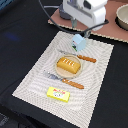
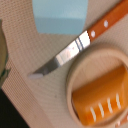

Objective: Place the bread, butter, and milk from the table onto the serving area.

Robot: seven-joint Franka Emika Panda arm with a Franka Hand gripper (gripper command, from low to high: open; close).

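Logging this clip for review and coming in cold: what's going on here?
A single robot arm is setting out food on a beige placemat. The bread sits on the round plate, and the butter lies on the mat's near end. The gripper is right above the milk carton, which stands on the mat's far end beside the knife. The fingers are open and are not gripping the carton.

Woven cloth, matt card, bright steel

The placemat [image 1: 100, 75] is finely ribbed woven cloth; the milk carton [image 2: 60, 15] looks like smooth matt card; the knife [image 2: 80, 46] has a shiny metal blade and glossy orange handle; the bread [image 2: 100, 100] is glazed; the counter [image 1: 20, 45] is matt black.
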